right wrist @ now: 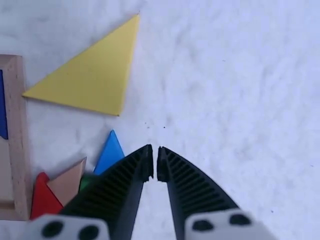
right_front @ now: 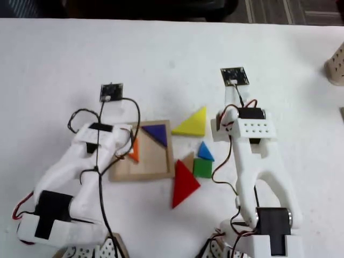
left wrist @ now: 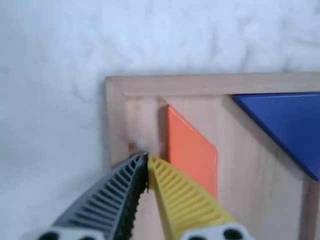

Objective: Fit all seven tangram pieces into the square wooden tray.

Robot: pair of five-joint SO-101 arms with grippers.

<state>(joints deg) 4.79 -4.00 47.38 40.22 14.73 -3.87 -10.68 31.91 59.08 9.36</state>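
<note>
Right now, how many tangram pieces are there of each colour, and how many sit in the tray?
orange piece: 1
dark blue triangle: 1
yellow triangle: 1
light blue triangle: 1
green square: 1
red triangle: 1
tan triangle: 1
Total: 7 pieces, 2 in the wooden tray (orange, dark blue), 5 on the table.

The tray [right_front: 145,176] sits on the tabletop [right_front: 64,64] before the left arm. Inside, the parallelogram [right_front: 134,149] lies near its left wall and the inner triangle [right_front: 156,133] fills its far right corner. Right of the tray, the far triangle [right_front: 193,123] lies alone behind. The small triangle [right_front: 205,151], square [right_front: 202,168], middle triangle [right_front: 187,160] and front triangle [right_front: 183,184] cluster by its near right corner.
</note>
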